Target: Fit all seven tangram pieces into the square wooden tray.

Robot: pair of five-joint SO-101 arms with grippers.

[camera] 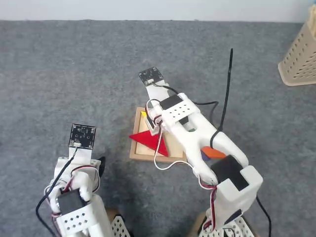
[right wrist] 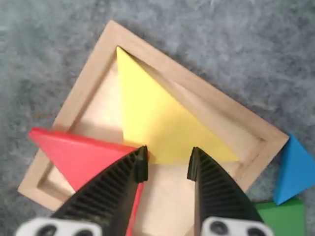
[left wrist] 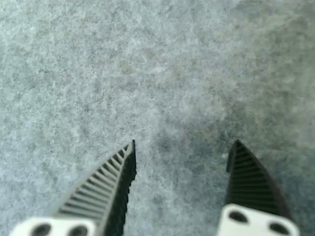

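Your right pincer (right wrist: 167, 164) hangs over the wooden tray (right wrist: 78, 93) with its jaws apart, tips above where the yellow triangle (right wrist: 157, 123) meets the red triangle (right wrist: 83, 155). The red triangle's corner overhangs the tray's left rim. Your left pincer (left wrist: 182, 152), likewise apart, is over bare counter (left wrist: 147, 73), near left of the tray.

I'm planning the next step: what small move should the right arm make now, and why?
Probably shift the right gripper onto the red triangle and nudge it inward: its corner overhangs the tray rim, while the yellow triangle already lies inside.
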